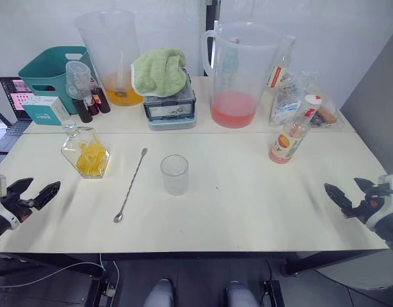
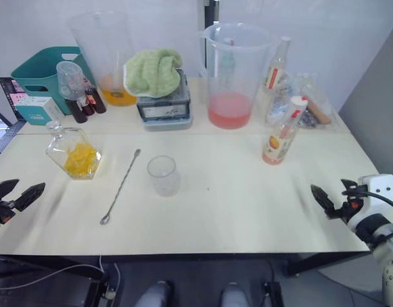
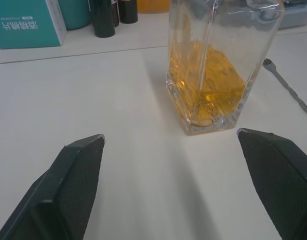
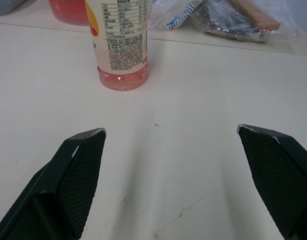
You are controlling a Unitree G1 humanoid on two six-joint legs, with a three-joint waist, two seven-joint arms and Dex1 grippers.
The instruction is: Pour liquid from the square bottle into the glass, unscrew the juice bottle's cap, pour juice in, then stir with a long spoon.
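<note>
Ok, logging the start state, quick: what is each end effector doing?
Left end effector: open, empty, short of the square bottle.
Right end effector: open, empty.

two pitchers (image 1: 113,54), one glass (image 1: 175,174), one long spoon (image 1: 130,185).

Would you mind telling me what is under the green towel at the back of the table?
The green towel lies on a grey boxy device, draped over its top. The towel hides that top surface, so what the device is stays unclear.
</note>
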